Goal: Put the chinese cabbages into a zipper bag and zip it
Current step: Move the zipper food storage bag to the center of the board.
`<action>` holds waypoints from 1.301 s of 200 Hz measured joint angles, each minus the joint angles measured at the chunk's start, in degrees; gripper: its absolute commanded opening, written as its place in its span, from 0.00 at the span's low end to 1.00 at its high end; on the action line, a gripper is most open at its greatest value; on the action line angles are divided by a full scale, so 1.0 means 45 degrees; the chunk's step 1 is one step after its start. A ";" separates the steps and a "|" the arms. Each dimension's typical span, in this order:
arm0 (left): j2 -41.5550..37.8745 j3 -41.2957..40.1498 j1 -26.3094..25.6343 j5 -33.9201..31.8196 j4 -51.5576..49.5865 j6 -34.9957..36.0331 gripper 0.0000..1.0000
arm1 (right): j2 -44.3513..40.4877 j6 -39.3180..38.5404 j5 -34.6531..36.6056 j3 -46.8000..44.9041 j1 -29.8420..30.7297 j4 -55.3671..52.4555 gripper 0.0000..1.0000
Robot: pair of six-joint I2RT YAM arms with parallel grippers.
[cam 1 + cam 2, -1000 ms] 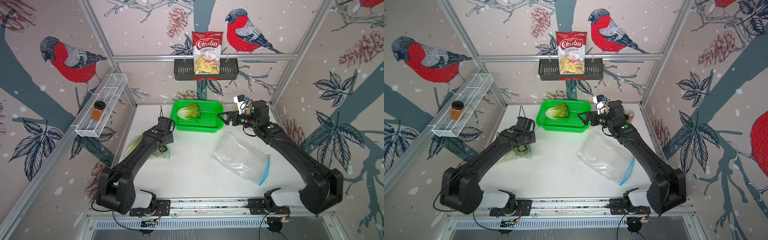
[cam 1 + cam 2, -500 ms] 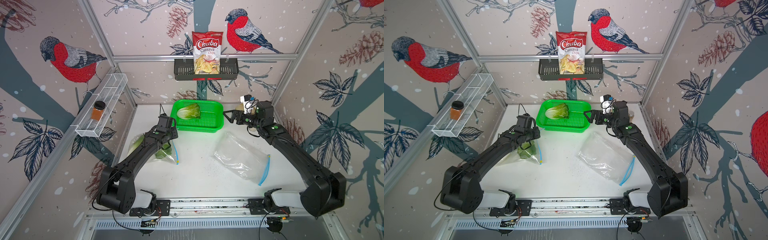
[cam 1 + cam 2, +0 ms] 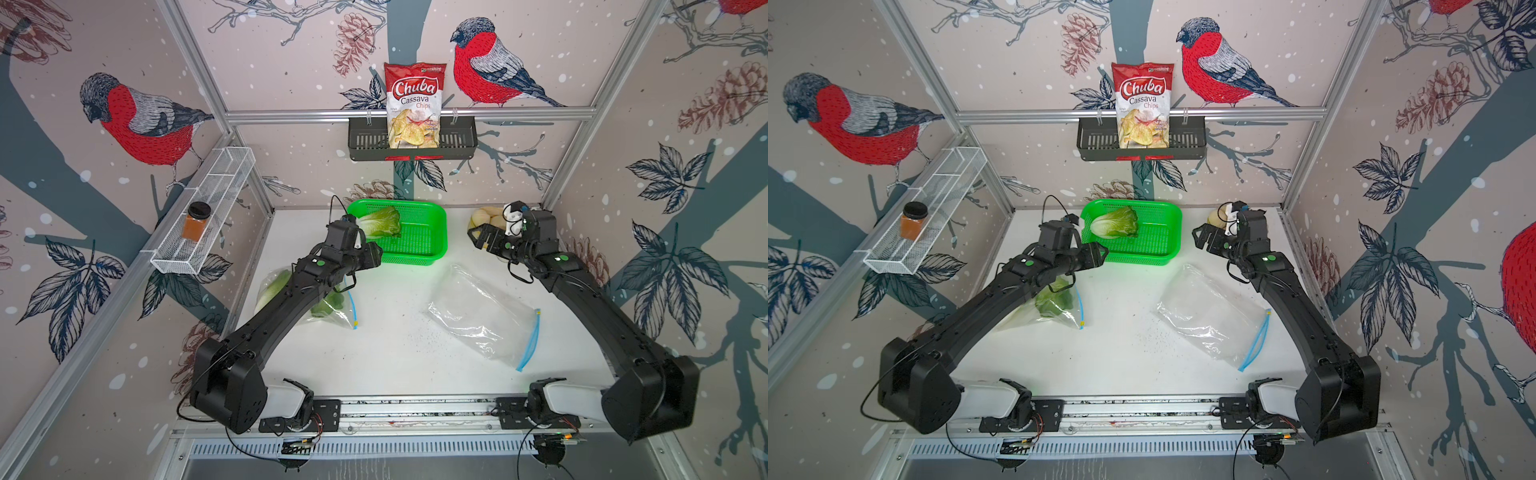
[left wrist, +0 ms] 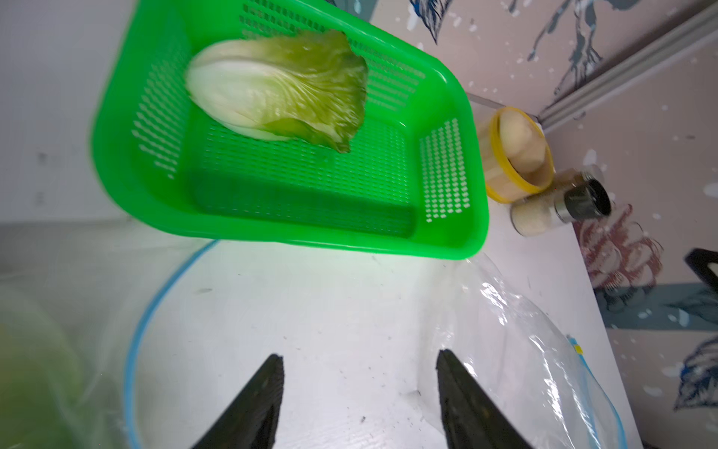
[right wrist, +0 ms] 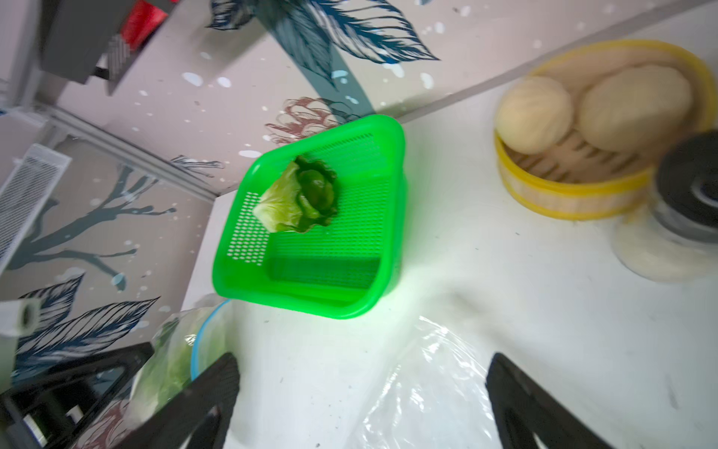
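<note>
One chinese cabbage [image 3: 380,222] [image 3: 1117,222] [image 4: 279,101] [image 5: 299,198] lies in the green basket [image 3: 440,249] [image 3: 1177,245]. At the left, a zipper bag [image 3: 332,309] [image 3: 1059,305] lies on the table with green cabbage inside, partly hidden under my left arm; its blue zip edge [image 4: 155,311] faces the table's middle. My left gripper [image 3: 372,257] [image 3: 1100,251] [image 4: 359,361] hovers open and empty by the basket's front left corner. A second, empty zipper bag [image 3: 482,316] [image 3: 1212,316] lies flat at the right. My right gripper [image 3: 478,239] [image 3: 1200,239] [image 5: 363,361] hangs wide open, right of the basket.
A yellow-rimmed bamboo steamer [image 3: 484,216] [image 5: 563,194] with pale buns and a small shaker jar [image 4: 559,210] stand in the back right corner. A chips bag [image 3: 413,106] sits in the black wall rack. An orange jar [image 3: 197,222] stands in the wire shelf on the left wall.
My left gripper has opened, let go of the bag with cabbage and moved toward the basket; that bag now lies on the table. My right gripper has drawn back to the right, still open.
</note>
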 measured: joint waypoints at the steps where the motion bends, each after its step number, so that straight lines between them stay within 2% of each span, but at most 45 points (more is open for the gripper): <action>1: 0.0058 0.0010 -0.0053 0.0063 0.0039 0.0005 0.63 | -0.0019 0.0015 0.0010 -0.0024 -0.0019 -0.0015 1.00; 43: 0.1914 0.0418 -0.1545 0.1525 0.1336 0.0175 0.64 | -0.1384 0.0364 0.0287 -0.1588 -0.0452 -0.0457 1.00; 74: 0.3638 0.0933 -0.2225 0.2560 0.2375 0.0471 0.65 | -0.2302 0.0923 0.0340 -0.2681 -0.0661 -0.0408 1.00; 112: 0.5552 0.1904 -0.2977 0.3196 0.2953 0.1132 0.65 | -0.2909 0.1292 0.0355 -0.3045 -0.0855 -0.0335 1.00; 150: 0.6902 0.2443 -0.3157 0.3288 0.2841 0.1647 0.65 | -0.3181 0.1307 0.0345 -0.3050 -0.0981 -0.0301 1.00; 195: 0.8184 0.3215 -0.3332 0.3575 0.2633 0.2006 0.55 | -0.3191 0.1345 0.0350 -0.3050 -0.1107 -0.0282 1.00; 224: 0.8578 0.3487 -0.3376 0.3526 0.2623 0.2113 0.40 | -0.3050 0.1350 0.0340 -0.3050 -0.1141 -0.0209 1.00; 247: 0.8592 0.3376 -0.3410 0.3594 0.2773 0.2113 0.14 | -0.2973 0.1345 0.0272 -0.3050 -0.1151 -0.0053 1.00; 260: 0.8626 0.3337 -0.3410 0.3575 0.2807 0.2113 0.12 | -0.2968 0.1345 0.0287 -0.3055 -0.1151 0.0029 1.00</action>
